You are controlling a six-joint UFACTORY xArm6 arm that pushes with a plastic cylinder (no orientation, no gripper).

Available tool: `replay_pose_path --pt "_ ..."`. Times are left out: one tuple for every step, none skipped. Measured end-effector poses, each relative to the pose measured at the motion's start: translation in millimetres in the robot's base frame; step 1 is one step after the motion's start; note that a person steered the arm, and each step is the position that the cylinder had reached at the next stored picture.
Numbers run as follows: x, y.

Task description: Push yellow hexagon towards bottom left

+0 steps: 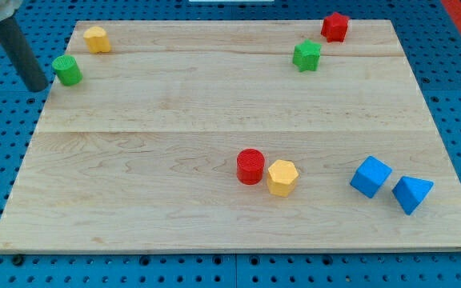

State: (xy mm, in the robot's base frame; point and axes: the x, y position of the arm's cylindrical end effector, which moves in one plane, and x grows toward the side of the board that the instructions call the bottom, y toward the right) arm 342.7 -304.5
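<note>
The yellow hexagon (282,177) lies on the wooden board (174,160), right of the middle and toward the view's bottom. A red cylinder (250,166) touches its left side. My tip (38,86) is at the board's left edge near the view's top, far from the yellow hexagon. It sits just left of a green cylinder (67,70).
A second yellow block (97,39) sits at the top left. A green star (306,55) and a red star (334,27) are at the top right. A blue cube (370,176) and a blue triangular block (411,193) lie at the bottom right.
</note>
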Motion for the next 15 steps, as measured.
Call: replay_pose_path --pt "-8 28" --pt "-19 56" --pt "-32 46" --pt "7 81" --pt "63 198" --pt "122 303" --pt "124 370" --pt "183 412" --pt "197 375" --pt "158 275" --pt "112 189" --pt "97 190" --pt "57 163" --pt "60 107" --pt "115 95"
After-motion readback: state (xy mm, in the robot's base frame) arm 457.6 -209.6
